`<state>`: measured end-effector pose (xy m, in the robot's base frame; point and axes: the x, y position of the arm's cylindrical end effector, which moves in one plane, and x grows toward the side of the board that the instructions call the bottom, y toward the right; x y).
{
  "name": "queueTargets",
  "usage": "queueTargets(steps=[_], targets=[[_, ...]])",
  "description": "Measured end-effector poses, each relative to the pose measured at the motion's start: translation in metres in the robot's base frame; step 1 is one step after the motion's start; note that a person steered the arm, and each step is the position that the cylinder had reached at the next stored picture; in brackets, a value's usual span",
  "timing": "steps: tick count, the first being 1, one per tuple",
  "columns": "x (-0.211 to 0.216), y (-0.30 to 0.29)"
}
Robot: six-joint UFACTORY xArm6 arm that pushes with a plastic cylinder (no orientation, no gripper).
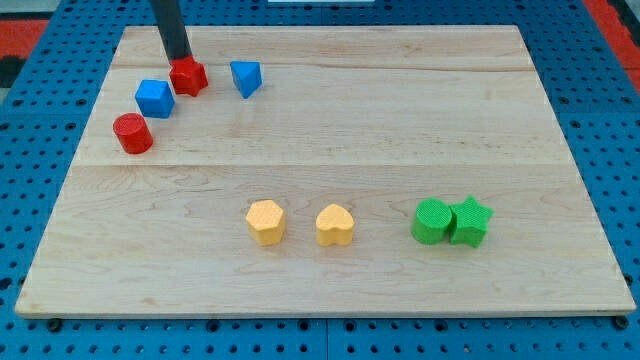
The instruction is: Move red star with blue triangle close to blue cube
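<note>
Camera view looks down on a pale wooden desk [330,150] resting on a blue pegboard [600,120]. No hand is fitted, so nothing can be open, closed or clamped; the arm ends in a dark rod that comes down at the upper left of the frame. My tip [181,60] sits at the top edge of the red star [189,76], touching it or very nearly so, on its upper-left side.

Just right of the star, with a small gap, lies the blue triangle [245,77]. Just left and a little below the star is the blue cube [154,97], close enough that the two look to be touching at a corner. Below and left of the cube stands a red cylinder [132,133].

Along the lower middle of the frame are two yellow blocks: a hexagon [265,222] and, near it on the right, a heart [335,225]. Further right, a green cylinder [432,221] and green star [470,221] sit pressed together.

No brand, label or writing can be read anywhere.
</note>
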<state>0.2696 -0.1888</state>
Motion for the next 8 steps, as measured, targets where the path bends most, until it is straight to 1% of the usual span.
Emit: queueTargets(steps=[1, 2, 3, 4, 5, 7, 8], targets=[[-0.014, 0.004], [-0.053, 0.014], [-0.051, 0.039], [-0.041, 0.092], [-0.032, 0.124], [0.031, 0.101], [0.044, 0.067]])
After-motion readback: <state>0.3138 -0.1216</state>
